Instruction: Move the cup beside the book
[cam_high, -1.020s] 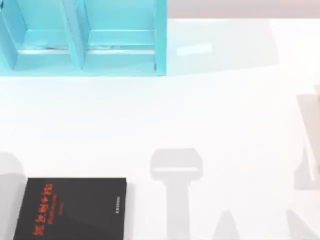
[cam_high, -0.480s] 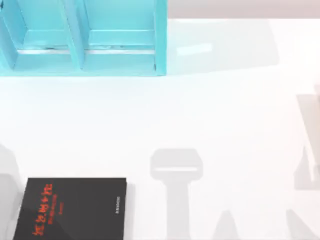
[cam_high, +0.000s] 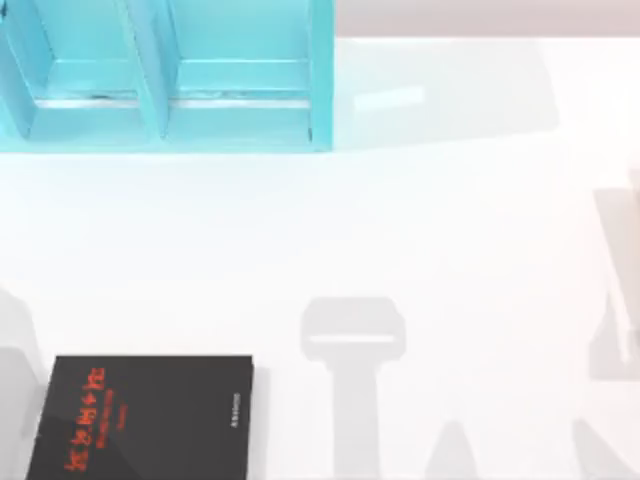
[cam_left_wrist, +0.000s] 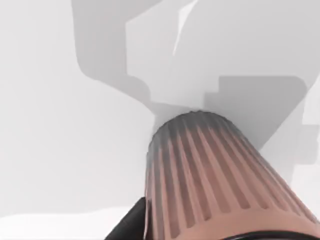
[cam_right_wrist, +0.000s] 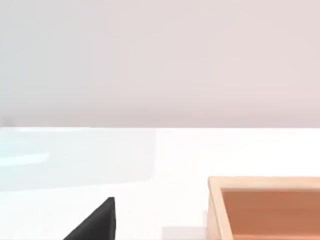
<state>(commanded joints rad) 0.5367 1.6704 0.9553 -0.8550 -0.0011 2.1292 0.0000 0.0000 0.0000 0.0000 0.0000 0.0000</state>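
The cup (cam_left_wrist: 210, 175) is ribbed and brownish-pink and sits very close in the left wrist view, its base pointing down at the white table above a grey shadow. My left gripper (cam_left_wrist: 210, 232) is shut on the cup, and one black finger (cam_left_wrist: 127, 227) shows against its side. The book (cam_high: 145, 415), flat and black with red-orange lettering, lies at the table's front left in the top view. My right arm stays idle on the right side.
A turquoise shelf (cam_high: 165, 80) with open compartments stands at the back left. A shallow wooden box (cam_right_wrist: 265, 207) and a dark wedge (cam_right_wrist: 95, 225) show in the right wrist view. Grey arm shadows fall on the table's front middle and right.
The grey shadow at the table's left edge, beside the book, has narrowed and shifted. The book and the shelf have not moved.
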